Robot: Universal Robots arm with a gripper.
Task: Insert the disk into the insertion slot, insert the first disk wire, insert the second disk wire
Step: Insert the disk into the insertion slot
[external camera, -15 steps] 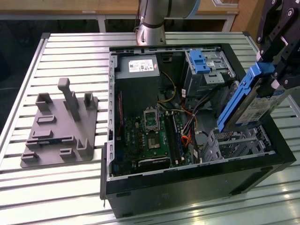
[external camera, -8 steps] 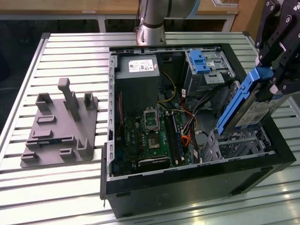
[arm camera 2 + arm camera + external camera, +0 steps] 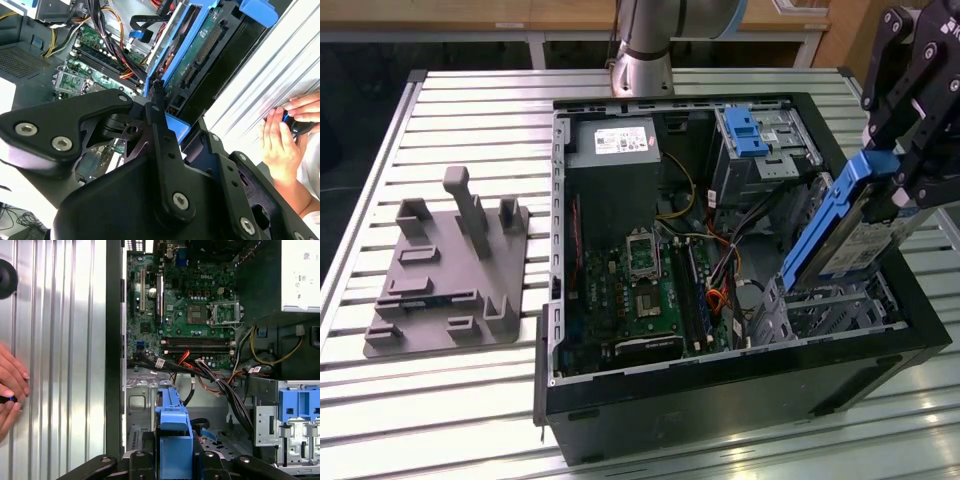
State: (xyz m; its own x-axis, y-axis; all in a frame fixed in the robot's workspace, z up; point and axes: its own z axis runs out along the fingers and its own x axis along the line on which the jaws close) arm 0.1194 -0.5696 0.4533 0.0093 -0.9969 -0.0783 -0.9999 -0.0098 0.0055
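The disk (image 3: pixel 842 232), a silver-grey drive in a bright blue carrier, hangs tilted with its lower end dipping into the open computer case (image 3: pixel 740 385). My gripper (image 3: pixel 892 185) is shut on the disk's upper end, at the exterior view's right. Just under the disk's lower end sits the insertion slot (image 3: pixel 820 308), a grey perforated metal cage in the case's near right corner. In both wrist views the blue carrier (image 3: pixel 173 429) (image 3: pixel 200 47) runs out from between my black fingers (image 3: pixel 159 125). Loose wires (image 3: pixel 220 382) lie beside the cage.
A taller grey bay with a blue latch (image 3: pixel 752 135) stands behind the slot. The motherboard (image 3: pixel 640 290) and power supply (image 3: pixel 615 145) take up the case's left half. A grey fixture plate (image 3: pixel 450 270) lies on the slatted table. A person's hands (image 3: pixel 285 132) rest beside the case.
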